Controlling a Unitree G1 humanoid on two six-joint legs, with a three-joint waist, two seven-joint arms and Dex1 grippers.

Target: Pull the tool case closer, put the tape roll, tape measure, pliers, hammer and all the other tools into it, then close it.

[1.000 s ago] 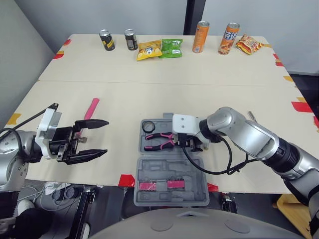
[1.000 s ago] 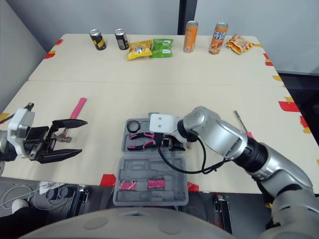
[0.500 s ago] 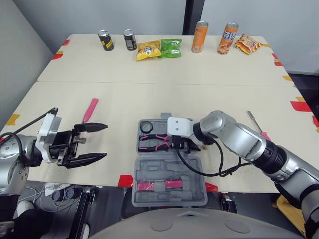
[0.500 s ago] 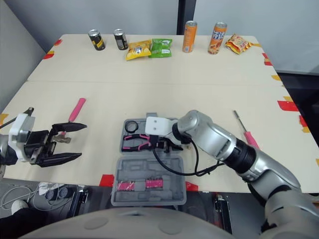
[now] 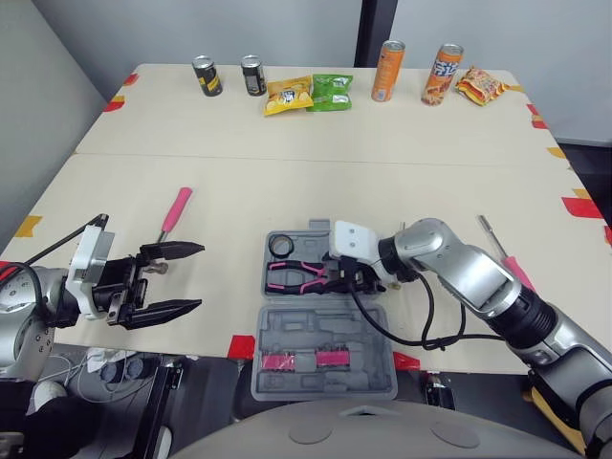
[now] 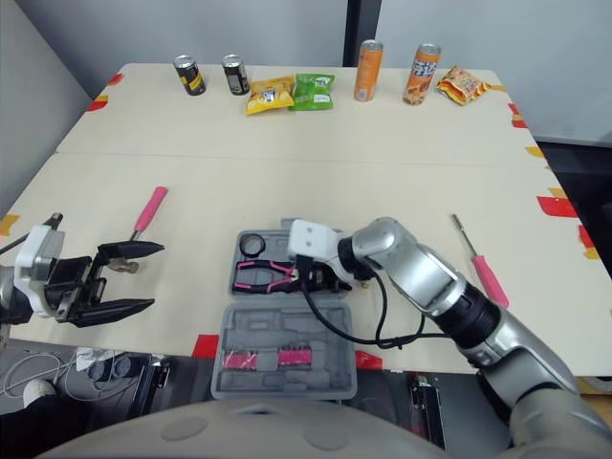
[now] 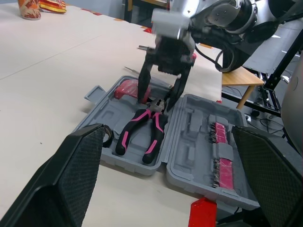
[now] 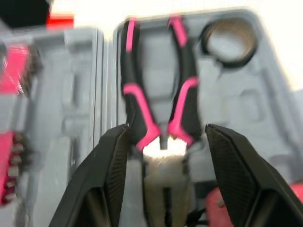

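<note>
The tool case (image 5: pixel 325 330) is seen lying open at the near edge of the bench (image 5: pixel 287 172), with the pliers (image 5: pixel 298 275) and the tape roll (image 5: pixel 282 247) in its far half. The right end effector (image 5: pixel 352 280) is held over the pliers' head, fingers spread to either side. The left end effector (image 5: pixel 199 277) is held with fingers apart, near the hammer (image 5: pixel 174 210), which lies on the bench left of the case.

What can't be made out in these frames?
- Pliers head: eye views, covered by the right hand; blurred in right wrist view.
- Red tool in the tool case: left wrist view, partly behind the right hand's finger; unidentifiable.
- Hammer head: eye views, partly behind the left hand.
- Can labels: eye views, too small.
</note>
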